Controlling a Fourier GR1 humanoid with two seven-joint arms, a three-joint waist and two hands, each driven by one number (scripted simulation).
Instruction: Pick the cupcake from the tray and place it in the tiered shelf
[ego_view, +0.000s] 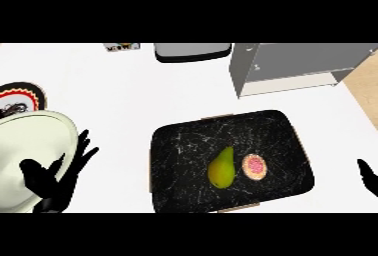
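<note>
So the white desk (148, 95) took up most of the view. Next biggest was the black tray (184, 190) with a scratchy marbled look, sitting right of centre and turned a little. Up at the far right stood the grey tiered shelf (295, 67), well apart from the tray. A pale plate (29, 145) showed at the left edge, with a round patterned thing (22, 97) just behind it, hard to say what exactly. A dark-rimmed grey object (192, 51) sat at the far edge, beside the shelf.

The left hand (55, 182) was at the lower left, over the plate's edge, fingers spread and straight, holding the plate. On the tray lay a green-yellow pear (221, 167), pointy end toward the far side. The cupcake (255, 166) with pink top sat just beside it on the right, untouched. The right hand (368, 177) only poked in at the right edge; couldn't tell how its fingers were set.
</note>
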